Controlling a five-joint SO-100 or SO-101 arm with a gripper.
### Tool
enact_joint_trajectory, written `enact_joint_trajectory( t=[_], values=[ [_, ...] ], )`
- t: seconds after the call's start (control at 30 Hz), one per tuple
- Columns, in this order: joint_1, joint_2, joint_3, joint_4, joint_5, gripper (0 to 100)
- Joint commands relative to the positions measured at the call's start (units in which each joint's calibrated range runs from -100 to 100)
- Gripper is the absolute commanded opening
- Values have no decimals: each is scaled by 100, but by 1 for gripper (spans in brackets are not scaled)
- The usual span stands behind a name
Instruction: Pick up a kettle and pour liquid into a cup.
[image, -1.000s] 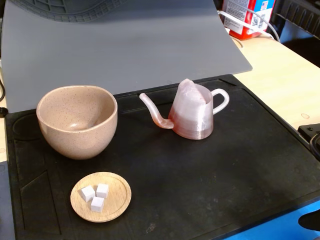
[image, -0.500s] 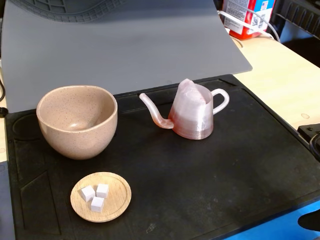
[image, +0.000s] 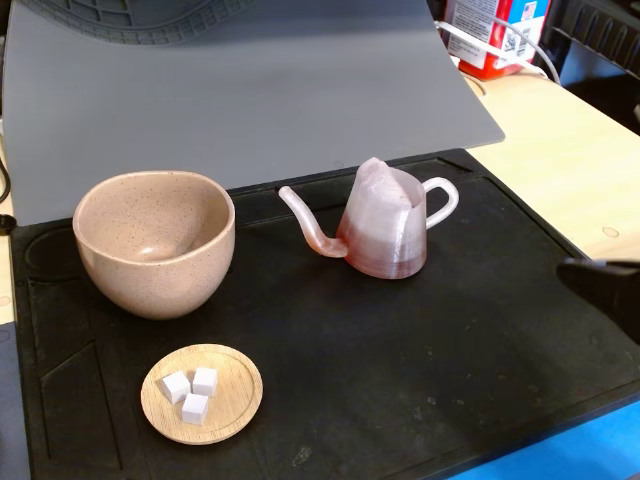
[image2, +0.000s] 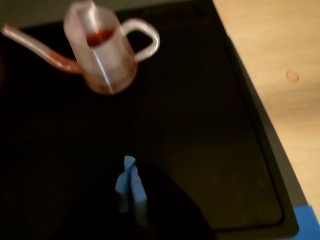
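The pale-pink translucent kettle stands upright on the black mat, with its spout to the left and its white loop handle to the right. In the wrist view the kettle is at the top left, and the amber-red liquid shows inside it. The beige speckled cup stands to the left of the kettle, and it looks empty. My gripper has blue-taped fingertips pressed together and holds nothing. It is well short of the kettle. In the fixed view the gripper only enters as a dark tip at the right edge.
A small wooden dish with three white cubes lies in front of the cup. The black mat covers the work area. A grey sheet lies behind it, and the wooden tabletop is to the right. A red-and-white box stands at the back right.
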Motion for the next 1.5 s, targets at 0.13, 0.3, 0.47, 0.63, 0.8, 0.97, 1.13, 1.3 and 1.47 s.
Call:
enact_joint_trajectory(
  t=[0.13,0.3,0.47,0.63,0.8,0.97,1.13,1.3,1.47],
  values=[
    [10,826,-53,-1676,13,1],
    [33,1713,10,-3008,23,1],
    [353,2968,-71,-4400,643,1],
    [551,5092,-1224,-5325,732,1],
    [482,6210,-1659,-6129,1388,9],
    [239,7430,-2603,-6363,1461,20],
    [239,8078,-3202,-6363,1934,21],
    [-58,8735,-3737,-6527,1939,21],
    [-111,9196,-3964,-6951,1939,21]
  ],
)
